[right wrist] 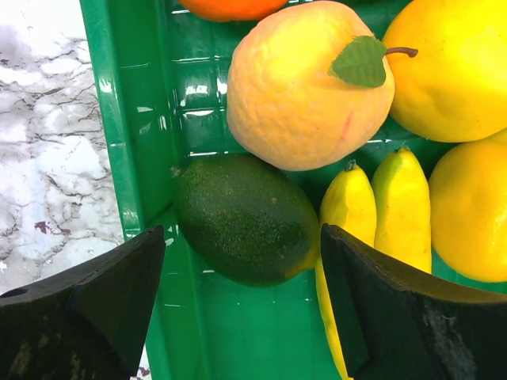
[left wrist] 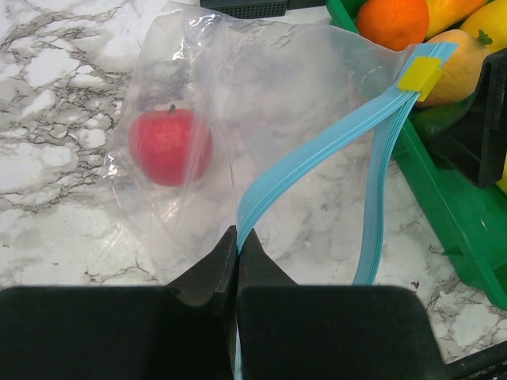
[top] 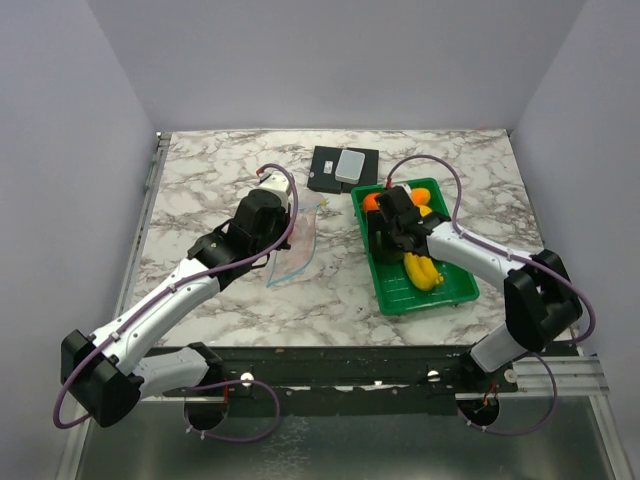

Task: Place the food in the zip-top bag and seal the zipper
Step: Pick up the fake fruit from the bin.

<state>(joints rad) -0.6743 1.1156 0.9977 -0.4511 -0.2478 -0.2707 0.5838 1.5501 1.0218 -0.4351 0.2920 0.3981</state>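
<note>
You see green tray (top: 400, 290) on marble table (top: 200, 190); black slab (top: 322, 172) behind tray, grey box (top: 351, 166) atop it

I work on a table (top: 200, 190) topped in white marble pattern with grey and brown veins. Plain pale grey-lilac walls close it in: one behind the far edge (top: 330, 60), one along the left edge (top: 60, 150), one along the right (top: 590, 120). A metal rail (top: 150, 175) runs down the left edge. Below the near edge lies a dull grey surface (top: 340, 450). The light is soft and even.
</note>
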